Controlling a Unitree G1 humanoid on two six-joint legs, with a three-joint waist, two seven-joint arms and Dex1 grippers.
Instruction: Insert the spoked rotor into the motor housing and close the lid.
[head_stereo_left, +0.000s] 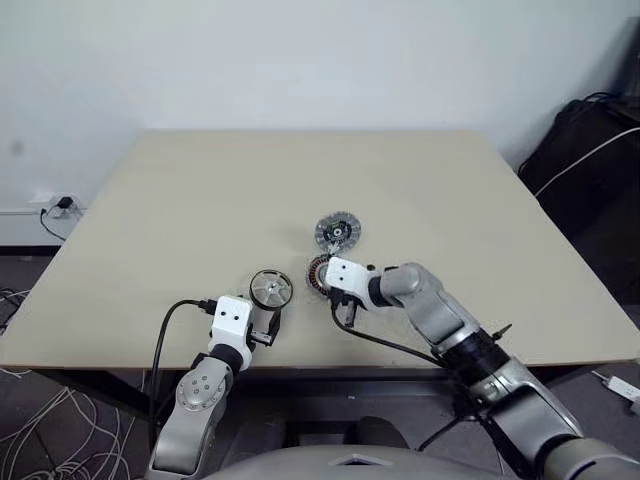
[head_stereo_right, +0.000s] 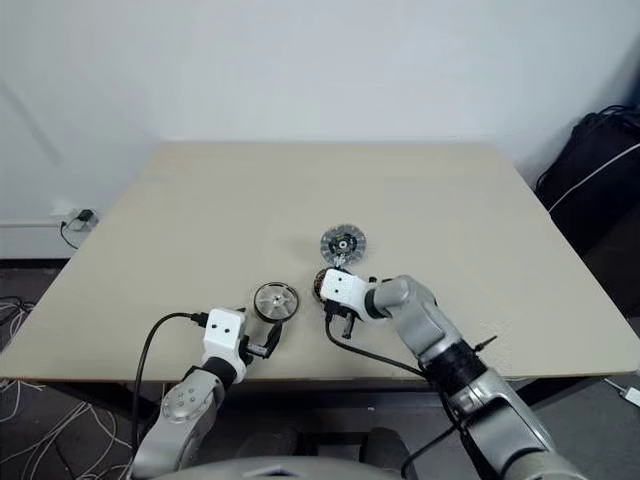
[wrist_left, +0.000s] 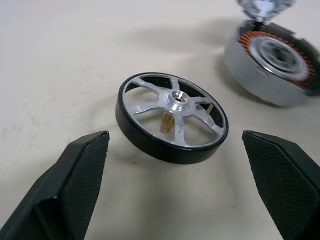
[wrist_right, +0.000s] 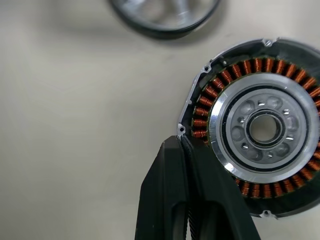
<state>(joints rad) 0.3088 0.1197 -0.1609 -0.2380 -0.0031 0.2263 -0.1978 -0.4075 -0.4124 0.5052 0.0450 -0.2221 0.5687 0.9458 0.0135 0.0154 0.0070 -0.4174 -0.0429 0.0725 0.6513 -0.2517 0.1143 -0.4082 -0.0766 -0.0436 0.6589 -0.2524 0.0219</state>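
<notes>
A beige worktop (head_stereo_left: 180, 200) stands before a white wall. The left pincer (wrist_left: 175, 165), spread wide, hovers just short of the rotor (wrist_left: 172, 117). Right of it, the right pincer (wrist_right: 192, 165), pressed together, touches the housing's (wrist_right: 262, 127) rim. The lid (head_stereo_left: 338, 231) lies just beyond.

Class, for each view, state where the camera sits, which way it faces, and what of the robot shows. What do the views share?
Left and right eye views: on the head, facing forward and down over the table; both arms show.
Left wrist view: on the left wrist, facing along the left gripper's open fingers at the spoked rotor.
Right wrist view: on the right wrist, facing down past the right gripper's shut fingers at the copper-wound motor housing.
Shared: all views catch rotor and housing.
</notes>
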